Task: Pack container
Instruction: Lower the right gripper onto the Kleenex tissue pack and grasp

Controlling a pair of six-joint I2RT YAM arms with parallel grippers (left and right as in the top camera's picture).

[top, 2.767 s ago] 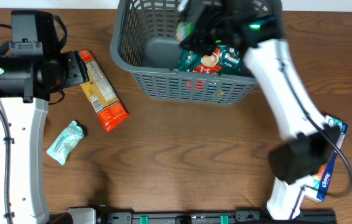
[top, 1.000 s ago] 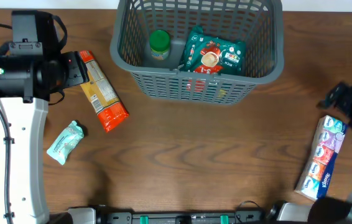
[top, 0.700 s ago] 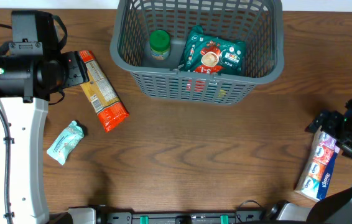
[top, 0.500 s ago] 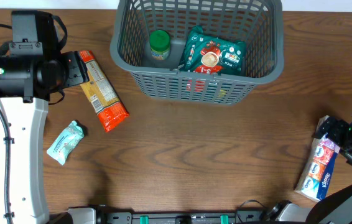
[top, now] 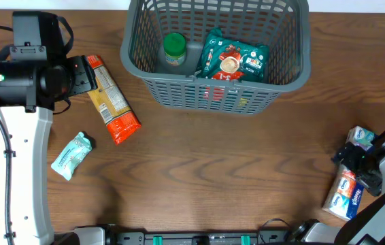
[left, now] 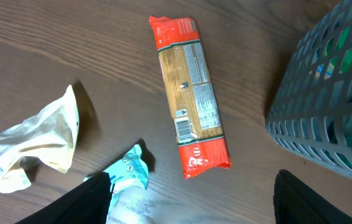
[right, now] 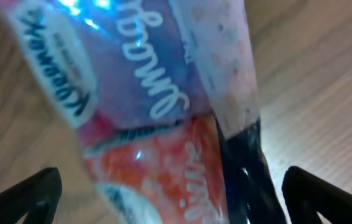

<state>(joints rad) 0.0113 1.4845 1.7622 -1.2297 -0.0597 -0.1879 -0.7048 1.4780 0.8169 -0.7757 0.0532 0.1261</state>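
- Basket (top: pixel 213 95): dk grey, slotted sides. Set at far edge of table (top: pixel 213 170), approx. centre. Held inside: green-lidded jar (top: pixel 174 49) at L, green-red packet (top: pixel 233 60) at R, just beside each other.
- Left gripper (left: pixel 193 202): fingers spread wide, nothing held. Hung over table L of basket, by one end of pasta packet (left: pixel 188 102).
- Pasta packet: laid flat, near basket, not touching.
- Teal wrapper (left: pixel 128 173), crumpled pale bag (left: pixel 32 146): logged on table further L.
- Right gripper (right: pixel 170 199): fingers spread wide, brought low over tissue pack (right: pixel 163 112), which is seen between them. Contact can't be told.
- Tissue pack: near R edge of table, well apart from basket.
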